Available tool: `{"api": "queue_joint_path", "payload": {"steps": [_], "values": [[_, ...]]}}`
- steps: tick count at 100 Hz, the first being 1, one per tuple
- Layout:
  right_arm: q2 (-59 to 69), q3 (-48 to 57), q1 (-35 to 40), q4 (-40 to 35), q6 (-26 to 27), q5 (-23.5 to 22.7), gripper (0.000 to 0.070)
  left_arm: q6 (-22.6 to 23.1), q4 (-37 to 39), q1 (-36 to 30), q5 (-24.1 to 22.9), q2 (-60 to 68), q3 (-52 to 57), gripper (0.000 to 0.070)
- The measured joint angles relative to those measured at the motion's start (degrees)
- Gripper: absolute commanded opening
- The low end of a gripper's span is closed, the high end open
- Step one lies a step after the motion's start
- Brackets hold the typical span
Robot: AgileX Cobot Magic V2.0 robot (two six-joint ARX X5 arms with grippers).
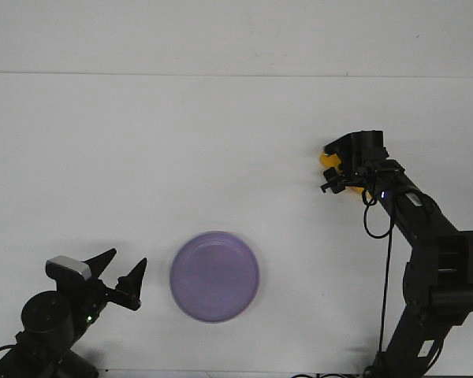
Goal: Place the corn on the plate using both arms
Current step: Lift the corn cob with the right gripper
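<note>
The lavender plate (pixel 214 276) lies empty on the white table, near the front and slightly left of centre. The corn (pixel 328 161) is at the right, mostly hidden under my right gripper; only small yellow-orange patches show. My right gripper (pixel 329 168) is down over the corn with its jaws spread, one on each side of the cob. My left gripper (pixel 124 272) is open and empty at the front left, just left of the plate, pointing towards it.
The right arm's black links and cable (pixel 426 268) stand along the right side. The left arm's base (pixel 47 319) sits at the front left corner. The table's far edge (pixel 236 74) runs across the back.
</note>
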Motion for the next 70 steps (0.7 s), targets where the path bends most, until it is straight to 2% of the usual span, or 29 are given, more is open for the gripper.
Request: {"api": "queue_joint_path", "payload": {"steps": [12,29,45,55,70], "values": [[0.0,0.22,0.0,-0.24,-0.22,0.22,0.022,0.0,-0.02,0.0,-0.11,0.0,0.0,0.0496],[-0.92,0.96,0.02,-4.48,0.26,0.11,0.022,0.0,0.0,0.0,-0.63,0.0,0.0,0.0496],[-8.24,0.96,1.01,-9.42,1.07,-0.66,0.022,0.0,0.0,0.0,-1.11,0.0,0.0,0.0496],[-16.74,1.14,2.8,-13.35,2.34,-2.62,0.022,0.0,-0.02,0.0,-1.11,0.0,0.0,0.0496],[-27.78,1.79,8.46,-19.8,4.76,-7.96,0.022,0.0,0.0,0.0,-1.11,0.0,0.0,0.0496]]}}
